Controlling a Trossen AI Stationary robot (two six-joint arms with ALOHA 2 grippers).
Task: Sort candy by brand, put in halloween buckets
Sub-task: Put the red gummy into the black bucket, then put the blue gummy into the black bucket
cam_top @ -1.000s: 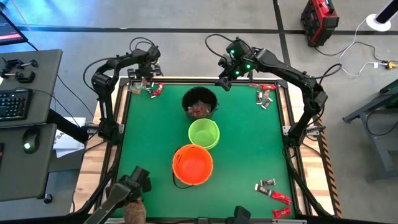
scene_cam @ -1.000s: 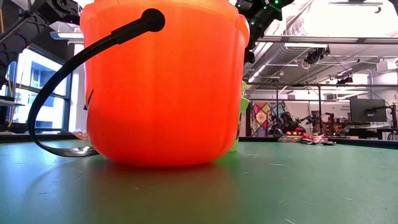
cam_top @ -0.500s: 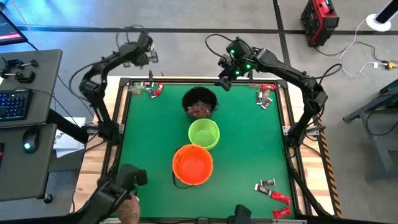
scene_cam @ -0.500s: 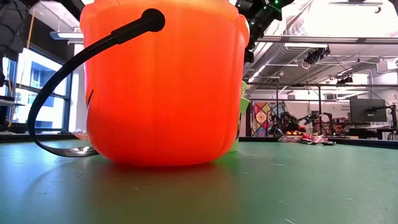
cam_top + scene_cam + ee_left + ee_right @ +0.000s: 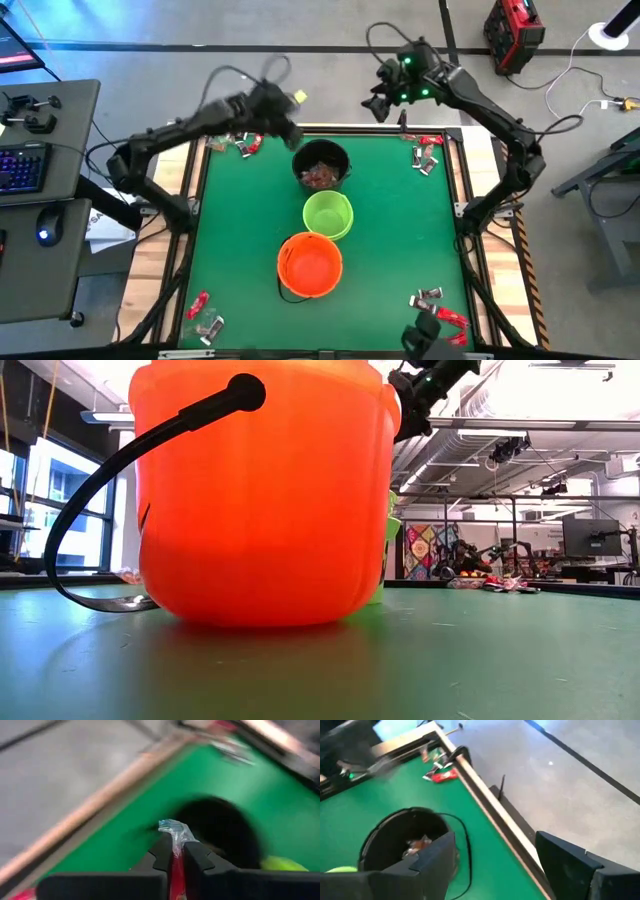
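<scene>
Tightly, left gripper pinches crinkly candy.

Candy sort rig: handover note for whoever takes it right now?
Left tool: shut on a red candy piece with a clear wrapper end, near the black bucket.
Right tool: open, empty, hanging over the table's far edge.
Buckets: black, lime green bucket and orange bucket stand in a row down the table's middle.
Done: some candy lies in the black bucket; the green and orange look empty from above.
Left: loose candy at all four corners: far left, far right, near left, near right.
</scene>
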